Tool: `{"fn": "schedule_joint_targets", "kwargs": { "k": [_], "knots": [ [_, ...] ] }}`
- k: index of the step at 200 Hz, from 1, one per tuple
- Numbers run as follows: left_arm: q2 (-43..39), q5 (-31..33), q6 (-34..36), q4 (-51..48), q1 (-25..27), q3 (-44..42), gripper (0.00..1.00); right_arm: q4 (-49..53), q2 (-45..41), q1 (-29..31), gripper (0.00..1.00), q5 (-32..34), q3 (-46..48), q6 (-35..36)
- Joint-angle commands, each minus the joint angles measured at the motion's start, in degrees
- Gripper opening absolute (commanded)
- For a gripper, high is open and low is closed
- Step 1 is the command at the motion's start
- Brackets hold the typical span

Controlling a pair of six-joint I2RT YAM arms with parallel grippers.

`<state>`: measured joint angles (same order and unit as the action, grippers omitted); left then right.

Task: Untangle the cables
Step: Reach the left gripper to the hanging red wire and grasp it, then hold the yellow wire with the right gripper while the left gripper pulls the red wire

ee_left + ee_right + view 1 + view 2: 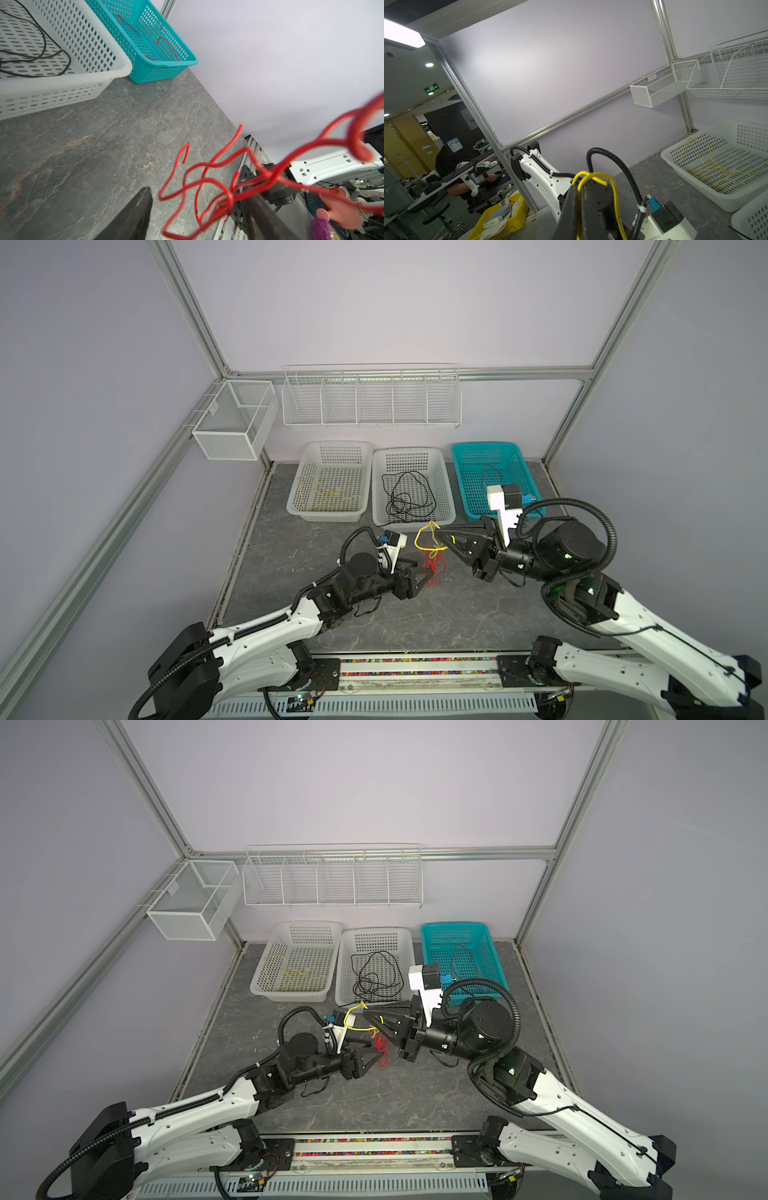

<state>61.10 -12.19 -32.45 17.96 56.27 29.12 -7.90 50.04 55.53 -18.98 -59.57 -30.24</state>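
Most of the sorting looked done. Along the far edge of the counter (374,614), the white basket (328,515) at 11 o'clock held loose yellow cables (328,493). The middle basket (415,521) at 12 o'clock held black cables (405,497), and the teal basket (484,445) at 1 o'clock held a sorted red cable (128,25). What was left, by my judgement, was one small knot near the middle of the counter, just in front of the middle basket: a yellow cable (593,174) caught up with a tangled red cable (230,197). The right end effector (580,187), reaching in from 3 o'clock, was clamped on the yellow cable and held its loop off the counter, with the red strands hanging below. The left end effector (424,571) sat at about 7 o'clock of the knot, its fingers apart with red strands between them, not pinching. The two cables had yet to be pulled free of each other and then, presumably, dropped into their matching baskets.
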Motion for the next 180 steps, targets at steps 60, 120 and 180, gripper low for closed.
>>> {"fn": "schedule_joint_targets", "kwargs": {
  "k": [60,120,180],
  "knots": [
    [1.2,0.1,0.7,1.7,0.1,1.2,0.33,-2.6,-1.3,0.8,0.07,-1.1,-0.6,-0.9],
    [3.7,-1.8,-0.1,3.7,0.1,0.6,0.15,-0.6,-2.5,0.8,0.07,0.8,-2.0,0.8],
    [5.0,-3.8,-1.7,7.2,0.1,-1.3,0.01,3.1,-4.8,0.8,0.07,3.8,-3.0,3.5]
  ]
}}
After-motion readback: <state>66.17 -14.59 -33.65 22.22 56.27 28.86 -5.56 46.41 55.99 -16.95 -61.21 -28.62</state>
